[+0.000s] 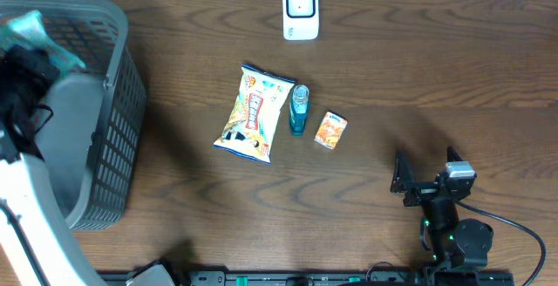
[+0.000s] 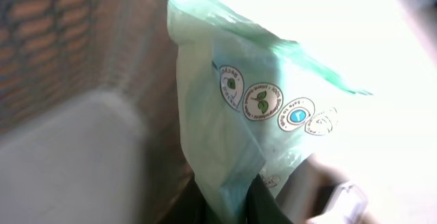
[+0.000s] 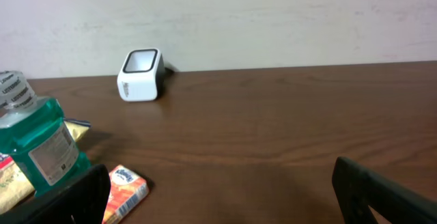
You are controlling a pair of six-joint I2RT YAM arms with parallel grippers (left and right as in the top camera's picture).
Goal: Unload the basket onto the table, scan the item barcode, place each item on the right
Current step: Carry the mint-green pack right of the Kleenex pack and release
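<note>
The left tool [image 2: 229,207] is pinched shut on one end of a green packet [image 2: 239,108], which it holds above the inside of the basket [image 1: 118,77]. The packet looks light, soft and crinkly. Its slick film will probably flop and slip, so the sealed edge seems the safest hold. The right tool [image 1: 425,168] is spread wide over the counter [image 1: 392,68], well apart from the basket.
</note>
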